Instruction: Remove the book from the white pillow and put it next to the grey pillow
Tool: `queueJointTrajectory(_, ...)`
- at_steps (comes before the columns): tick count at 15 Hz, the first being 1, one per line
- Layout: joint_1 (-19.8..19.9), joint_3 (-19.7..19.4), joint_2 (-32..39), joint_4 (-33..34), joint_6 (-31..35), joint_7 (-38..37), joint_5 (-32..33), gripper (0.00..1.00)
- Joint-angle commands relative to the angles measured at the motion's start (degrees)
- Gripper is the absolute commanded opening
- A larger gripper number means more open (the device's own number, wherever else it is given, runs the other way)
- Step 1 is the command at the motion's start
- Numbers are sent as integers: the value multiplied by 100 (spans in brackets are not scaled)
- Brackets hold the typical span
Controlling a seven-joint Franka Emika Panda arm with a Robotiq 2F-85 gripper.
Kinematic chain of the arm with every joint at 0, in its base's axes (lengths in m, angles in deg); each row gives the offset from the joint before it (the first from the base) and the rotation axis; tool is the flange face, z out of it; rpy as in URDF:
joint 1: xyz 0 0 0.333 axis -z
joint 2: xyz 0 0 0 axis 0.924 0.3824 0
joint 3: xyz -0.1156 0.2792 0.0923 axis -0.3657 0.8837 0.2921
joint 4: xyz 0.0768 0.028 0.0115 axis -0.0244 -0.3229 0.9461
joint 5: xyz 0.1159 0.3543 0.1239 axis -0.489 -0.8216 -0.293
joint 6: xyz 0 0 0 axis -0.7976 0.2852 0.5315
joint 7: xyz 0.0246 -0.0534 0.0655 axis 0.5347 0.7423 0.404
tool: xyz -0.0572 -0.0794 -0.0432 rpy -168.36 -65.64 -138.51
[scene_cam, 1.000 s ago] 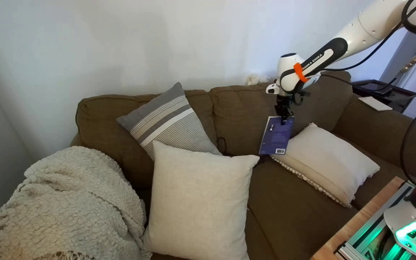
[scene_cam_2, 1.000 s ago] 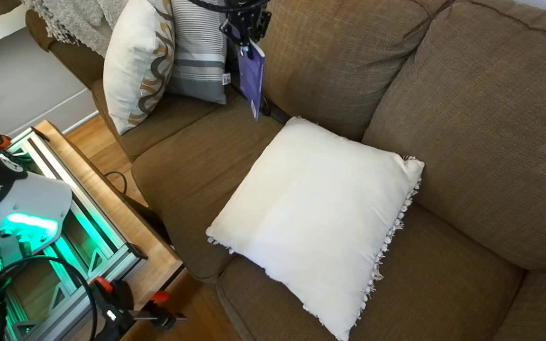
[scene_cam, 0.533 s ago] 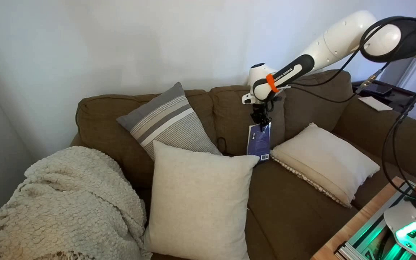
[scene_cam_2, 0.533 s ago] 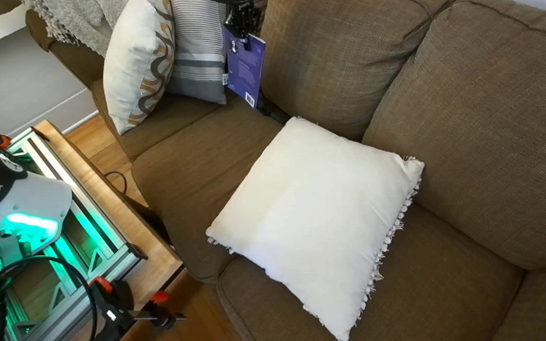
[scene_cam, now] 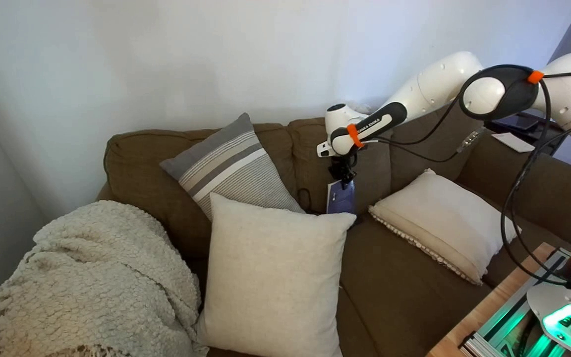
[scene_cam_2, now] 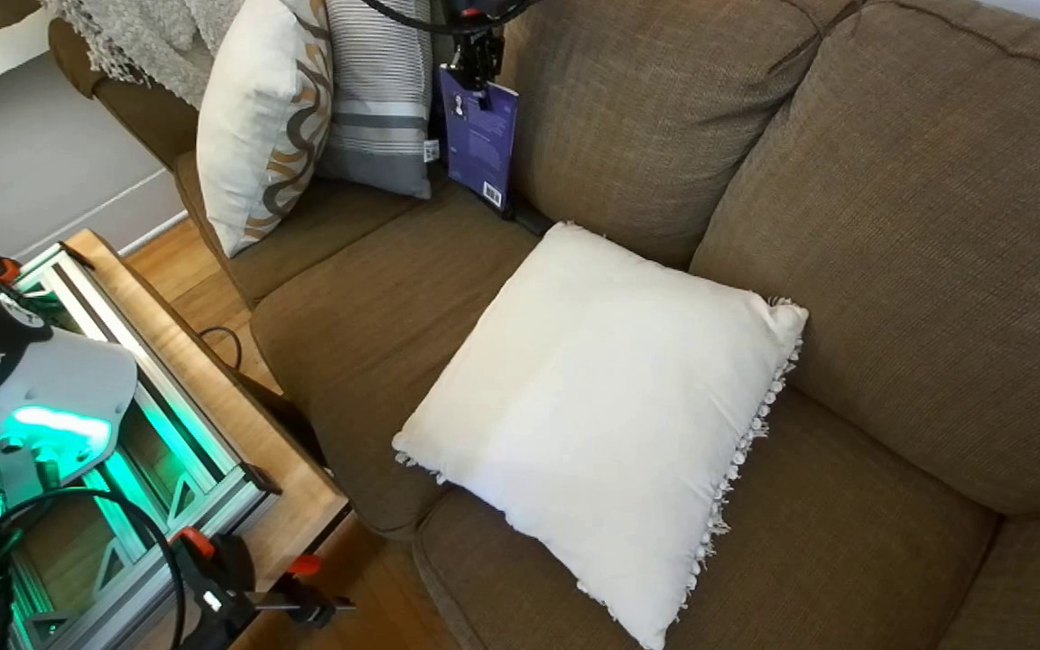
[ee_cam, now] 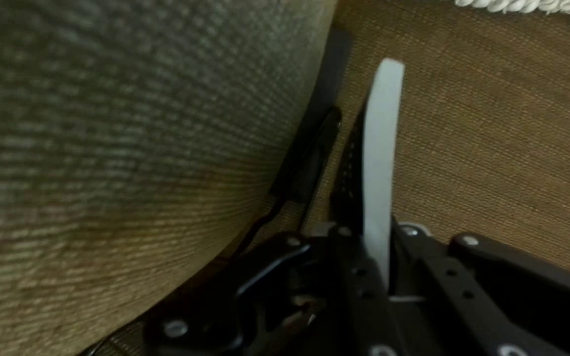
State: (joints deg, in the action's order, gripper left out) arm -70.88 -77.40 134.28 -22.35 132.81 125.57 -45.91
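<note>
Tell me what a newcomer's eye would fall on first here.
Probably the purple book, held upright in the gripper between the striped grey pillow and the white pillow on the brown sofa. After that, the green light glowing on the robot's base, toward the side of both exterior views. Then the large cream cushion, in the foreground of an exterior view.

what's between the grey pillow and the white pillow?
The book, held by the gripper, and a black object on the sofa seat; both show in an exterior view.
</note>
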Motion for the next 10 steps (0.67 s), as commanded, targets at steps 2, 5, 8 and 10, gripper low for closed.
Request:
queueJointTrajectory(2,-169,256,551,924,-483,564,-163,3)
queueJointTrajectory(5,-281,239,720,1142,-734,522,-205,3)
queueJointTrajectory(8,-310,206,895,1374,-917,535,-206,43)
queueJointTrajectory(10,-356,121,838,1397,-883,466,-122,58)
